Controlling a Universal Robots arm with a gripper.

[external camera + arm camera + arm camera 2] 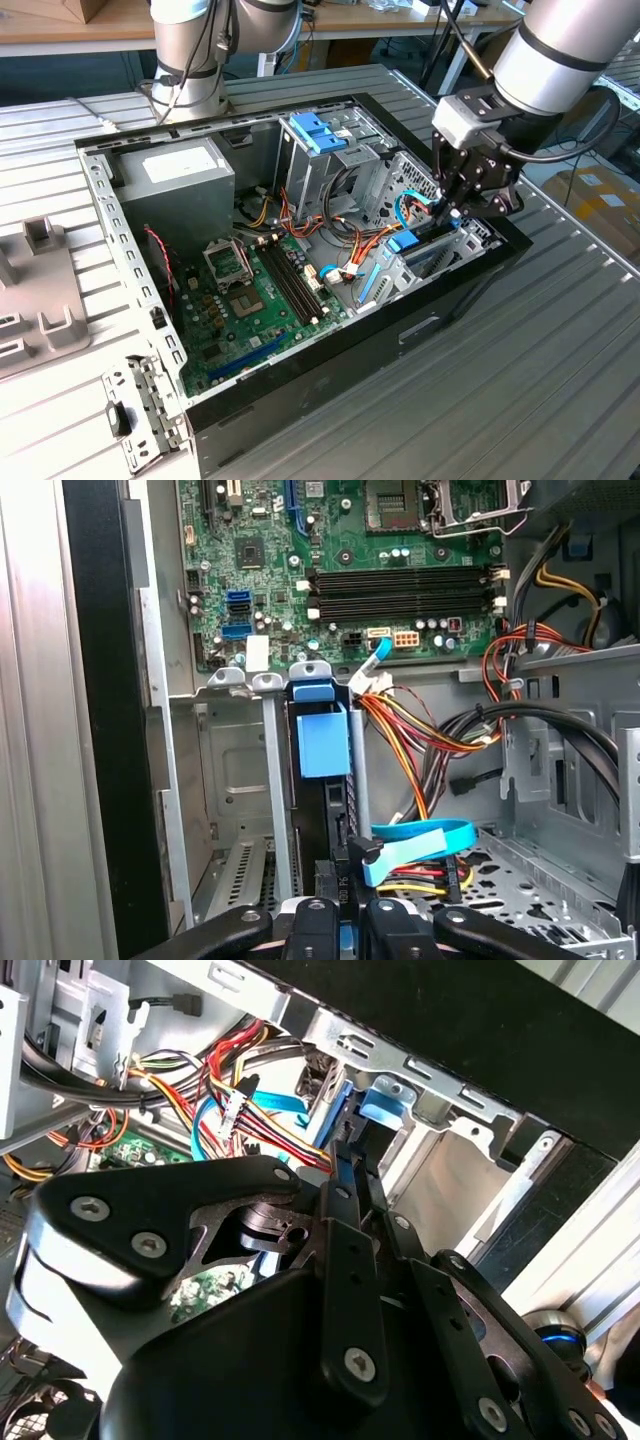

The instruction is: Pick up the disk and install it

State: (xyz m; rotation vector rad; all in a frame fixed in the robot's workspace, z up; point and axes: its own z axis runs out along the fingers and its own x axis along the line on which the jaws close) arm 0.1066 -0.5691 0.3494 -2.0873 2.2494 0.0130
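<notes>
The disk (425,252) stands on edge in the metal drive bay (470,240) at the open case's corner, on the exterior view's right. Its bright blue carrier tab (323,742) points toward the motherboard, and the dark edge of the disk (340,830) runs from the tab back to the fingers. My gripper (450,205) reaches down into the bay from above, its two black fingers (350,1210) shut on the disk's dark edge. The bay walls hide most of the disk's flat silver face.
Bundles of red, yellow and orange wires (400,730) and a blue flat cable (420,842) lie close beside the bay. The motherboard (260,300) covers part of the case floor. A grey power supply (185,175) and a pale blue latch (318,130) stand at the back.
</notes>
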